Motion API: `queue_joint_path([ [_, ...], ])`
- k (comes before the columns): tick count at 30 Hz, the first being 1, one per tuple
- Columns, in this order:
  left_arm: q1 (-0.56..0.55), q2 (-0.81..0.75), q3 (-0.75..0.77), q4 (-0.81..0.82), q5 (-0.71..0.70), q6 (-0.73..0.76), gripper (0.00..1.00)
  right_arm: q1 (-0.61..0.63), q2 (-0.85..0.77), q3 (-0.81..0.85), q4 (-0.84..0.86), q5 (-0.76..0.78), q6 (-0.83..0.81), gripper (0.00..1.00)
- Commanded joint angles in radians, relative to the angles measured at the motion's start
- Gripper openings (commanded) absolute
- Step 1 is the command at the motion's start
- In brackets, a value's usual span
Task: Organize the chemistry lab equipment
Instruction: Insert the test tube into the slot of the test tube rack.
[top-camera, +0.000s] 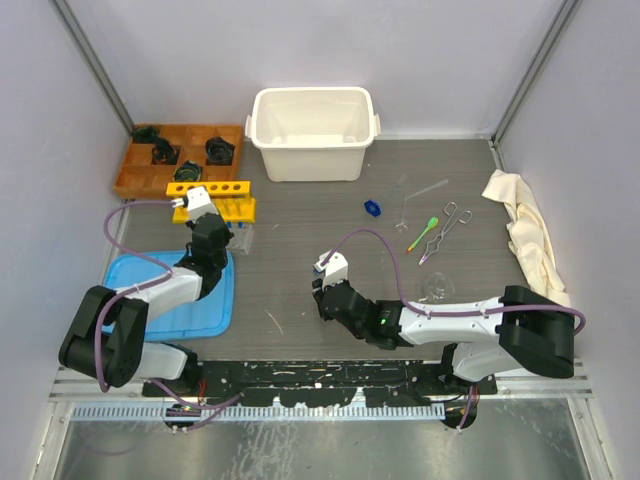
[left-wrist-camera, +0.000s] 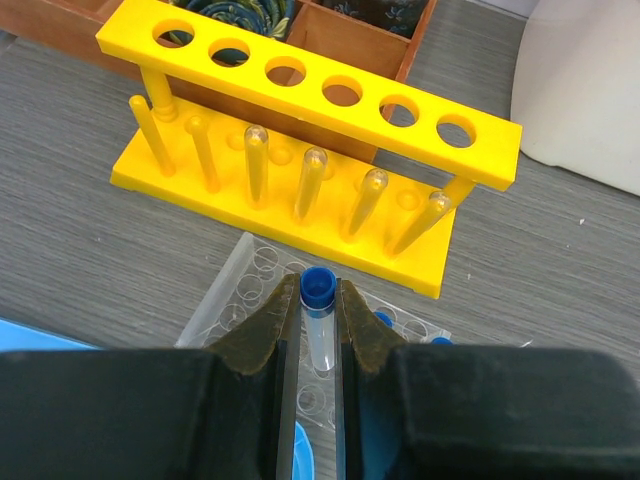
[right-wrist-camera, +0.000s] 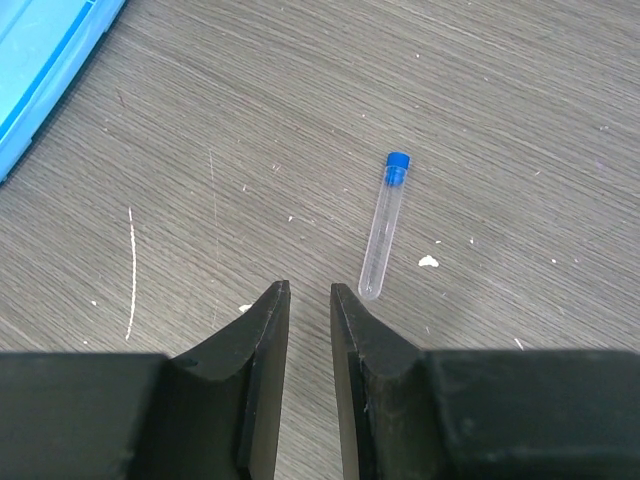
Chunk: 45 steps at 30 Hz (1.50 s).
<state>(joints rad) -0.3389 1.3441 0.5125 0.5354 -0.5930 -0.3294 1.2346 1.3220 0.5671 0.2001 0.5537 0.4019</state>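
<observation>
The left gripper (left-wrist-camera: 318, 288) was clamped on a small glass tube (left-wrist-camera: 319, 335) with a blue cap, held upright between the fingers. Just beyond it stood the yellow rack (left-wrist-camera: 300, 90), with its row of pegs on the near side facing the gripper. Under the held tube lay a clear plastic plate (left-wrist-camera: 245, 285) of round wells, set between the gripper and the rack. The orange tray (left-wrist-camera: 360, 40) sat right behind the rack and the white tub (left-wrist-camera: 590, 90) off to the right.

The right gripper (right-wrist-camera: 308, 292) hung low over the table (top-camera: 300, 230) with its fingers a narrow gap apart and nothing between them. A second capped tube (right-wrist-camera: 383, 225) lay flat on the wood just ahead and to the right of the fingertips, cap pointing away, touching neither finger. A corner of the blue tray (right-wrist-camera: 40, 60) showed far left.

From above, a loose blue cap (top-camera: 373, 208), the green spoon (top-camera: 425, 232), the forceps (top-camera: 448, 225) and the flask (top-camera: 435, 288) lay scattered on the right half of the table, with the cloth (top-camera: 525, 225) bunched at the right edge
</observation>
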Motion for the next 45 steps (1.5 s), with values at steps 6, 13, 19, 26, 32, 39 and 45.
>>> queue_joint_path([
  [6,0.003,0.025,0.054,0.084,0.012,-0.008,0.0,-0.006,-0.039,0.01,0.018,0.036,-0.003,0.29],
  [13,0.002,0.032,0.057,0.07,0.016,-0.004,0.0,-0.009,-0.051,-0.001,0.015,0.045,0.0,0.29],
  [19,0.003,0.023,0.071,0.026,0.009,0.009,0.0,-0.012,-0.055,-0.004,0.015,0.046,0.003,0.29],
  [26,0.002,0.011,0.074,-0.021,0.01,0.007,0.0,-0.014,-0.058,-0.01,0.015,0.048,0.005,0.29],
  [32,0.002,0.009,0.072,-0.042,0.01,0.006,0.0,-0.014,-0.063,-0.016,0.015,0.049,0.006,0.29],
  [39,0.003,0.02,0.078,-0.053,0.015,0.004,0.0,-0.014,-0.071,-0.022,0.015,0.053,0.008,0.29],
  [45,0.001,0.041,0.088,-0.058,0.029,0.015,0.0,-0.015,-0.07,-0.021,0.015,0.052,0.008,0.29],
])
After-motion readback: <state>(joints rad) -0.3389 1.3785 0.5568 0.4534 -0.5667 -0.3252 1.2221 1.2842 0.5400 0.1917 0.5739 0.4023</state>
